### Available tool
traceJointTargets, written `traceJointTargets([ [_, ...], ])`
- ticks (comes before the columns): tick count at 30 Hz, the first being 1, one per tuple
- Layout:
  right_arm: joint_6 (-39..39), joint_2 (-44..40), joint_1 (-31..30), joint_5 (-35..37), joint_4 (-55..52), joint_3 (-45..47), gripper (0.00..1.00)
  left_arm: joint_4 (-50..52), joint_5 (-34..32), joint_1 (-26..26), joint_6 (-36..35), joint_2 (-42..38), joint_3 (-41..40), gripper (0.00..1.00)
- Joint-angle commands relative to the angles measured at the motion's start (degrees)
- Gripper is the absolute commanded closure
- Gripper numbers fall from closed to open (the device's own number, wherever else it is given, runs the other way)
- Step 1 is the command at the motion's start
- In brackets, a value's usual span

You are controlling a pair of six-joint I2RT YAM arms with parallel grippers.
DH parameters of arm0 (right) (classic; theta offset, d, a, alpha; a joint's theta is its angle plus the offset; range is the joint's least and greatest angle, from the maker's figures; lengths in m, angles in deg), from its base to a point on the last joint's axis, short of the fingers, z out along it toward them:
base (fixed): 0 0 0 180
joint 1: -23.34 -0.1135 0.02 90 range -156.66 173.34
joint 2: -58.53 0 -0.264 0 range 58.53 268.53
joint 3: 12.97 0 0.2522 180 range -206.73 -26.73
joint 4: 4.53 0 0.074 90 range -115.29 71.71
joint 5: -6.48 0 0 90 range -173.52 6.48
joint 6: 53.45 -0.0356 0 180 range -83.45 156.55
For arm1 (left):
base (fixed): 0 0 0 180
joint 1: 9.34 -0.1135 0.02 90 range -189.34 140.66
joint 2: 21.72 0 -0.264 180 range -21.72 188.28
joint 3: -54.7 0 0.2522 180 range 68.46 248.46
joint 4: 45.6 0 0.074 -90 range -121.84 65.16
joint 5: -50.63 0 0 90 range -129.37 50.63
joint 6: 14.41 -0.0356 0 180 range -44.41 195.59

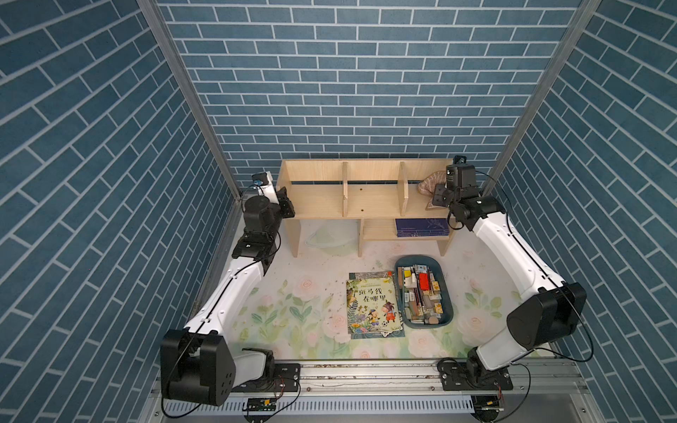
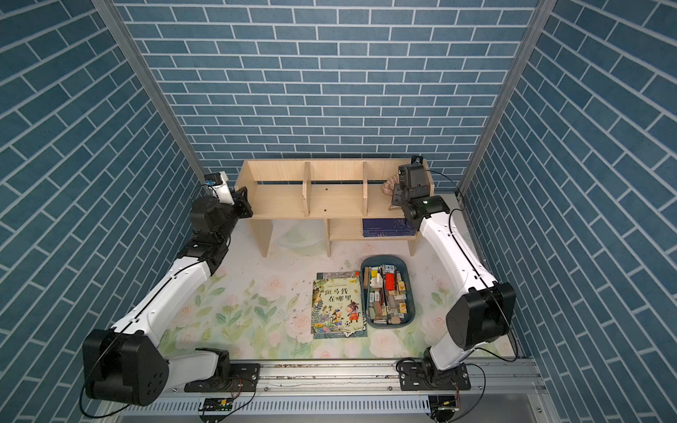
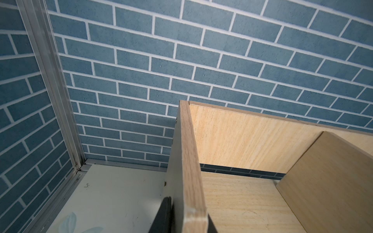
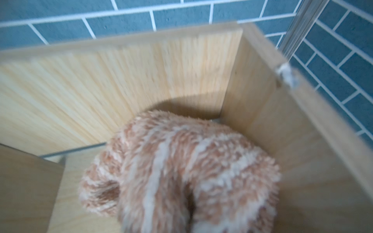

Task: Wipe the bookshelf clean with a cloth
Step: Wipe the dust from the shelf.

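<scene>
The bookshelf point(image 1: 373, 205) is pale, unvarnished-looking wood, matt, with straight grain on its panels and a slightly rough cut edge on the end board. The cloth point(image 4: 181, 171) is fluffy, long-piled fabric in brown-pink and cream stripes. The picture book point(image 1: 373, 304) has a glossy printed paper cover. The tray point(image 1: 447, 296) is smooth dark-blue plastic. The table mat point(image 1: 285, 315) looks matt and scuffed, the front rail point(image 1: 366, 371) brushed metal

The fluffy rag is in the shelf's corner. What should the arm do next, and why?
Probably sweep the cloth forward along the compartment floor: the right gripper holds it bunched in the bookshelf's back corner, while the left gripper clamps the opposite side panel.
</scene>
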State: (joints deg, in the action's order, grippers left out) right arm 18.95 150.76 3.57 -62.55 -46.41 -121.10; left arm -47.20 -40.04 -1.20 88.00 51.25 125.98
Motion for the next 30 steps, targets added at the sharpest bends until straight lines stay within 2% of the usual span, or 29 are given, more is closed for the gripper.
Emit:
traceJointTargets([
  [1, 0.9, 2.9, -0.7, -1.4, 2.6, -4.7, 1.00, 4.1, 7.5, 2.8, 4.3, 0.1, -2.1, 1.00],
  [5, 1.1, 6.9, -2.4, -4.1, 2.8, -12.6, 1.00, 4.0, 7.8, 2.8, 4.1, 0.1, -2.1, 1.00],
  [8, 2.6, 10.3, -5.4, -3.1, 0.6, -19.1, 1.00, 4.0, 7.8, 2.8, 4.1, 0.2, -2.1, 1.00],
  [11, 3.3, 11.1, -8.0, -2.2, -0.3, -20.7, 1.00, 4.0, 7.9, 2.8, 4.0, 0.1, -2.2, 1.00],
  [14, 2.8, 9.4, -9.3, -1.3, -0.4, -16.8, 1.00, 4.0, 7.9, 2.9, 4.1, -0.1, -2.2, 1.00],
  [22, 0.2, -3.6, -8.9, -0.2, 5.7, 8.7, 1.00, 3.9, 8.1, 2.8, 4.4, -0.1, -2.2, 1.00],
  [27, -0.1, -5.4, -3.9, -1.4, 5.3, 11.5, 1.00, 3.8, 8.3, 2.9, 4.5, 0.1, -2.3, 1.00],
  [30, 0.5, -4.7, -1.2, -1.0, 3.9, 7.2, 1.00, 3.8, 8.5, 2.9, 4.4, 0.1, -2.2, 1.00],
])
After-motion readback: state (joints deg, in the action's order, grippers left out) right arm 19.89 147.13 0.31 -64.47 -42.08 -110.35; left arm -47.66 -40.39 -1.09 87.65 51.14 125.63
